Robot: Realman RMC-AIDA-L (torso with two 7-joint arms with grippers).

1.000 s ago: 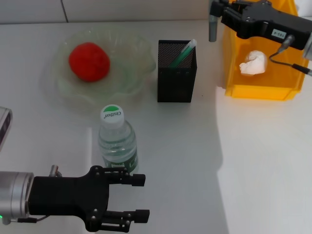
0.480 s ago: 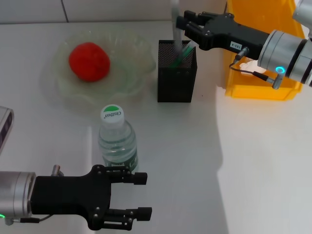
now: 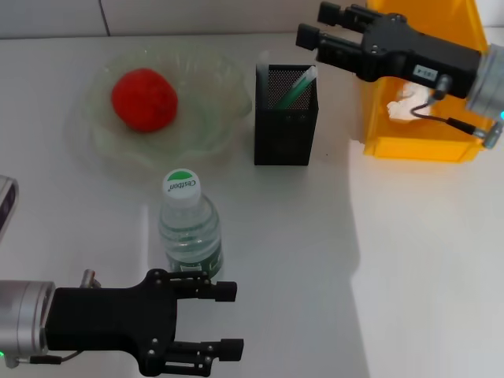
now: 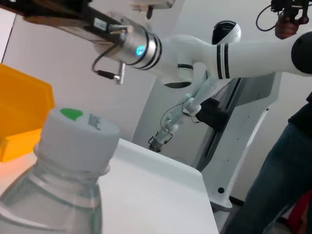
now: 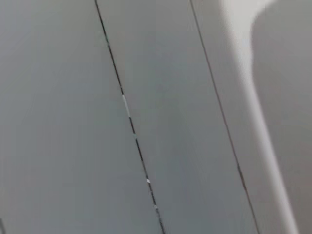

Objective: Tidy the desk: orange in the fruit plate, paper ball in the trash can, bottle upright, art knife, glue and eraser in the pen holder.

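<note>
The orange (image 3: 143,98), a reddish round fruit, lies in the clear glass fruit plate (image 3: 216,130). The bottle (image 3: 190,228) stands upright with its green-marked cap (image 4: 78,127) on; the left wrist view shows it very close. Just in front of the bottle, my left gripper (image 3: 230,319) is open and holds nothing. The black mesh pen holder (image 3: 286,126) has a green stick (image 3: 294,88) leaning in it. My right gripper (image 3: 319,25) hovers open and empty beside the holder's far right corner. The paper ball (image 3: 409,103) lies in the yellow trash can (image 3: 409,146).
The yellow bin (image 4: 19,109) and my right arm (image 4: 146,46) also show in the left wrist view. The grey device edge (image 3: 6,201) at the head view's left is my left wrist camera. The right wrist view shows only a grey panelled wall (image 5: 146,117).
My right gripper carried a grey stick from beside the yellow bin to over the pen holder; now it has drawn back to the right with empty fingers. The left arm has not moved.
</note>
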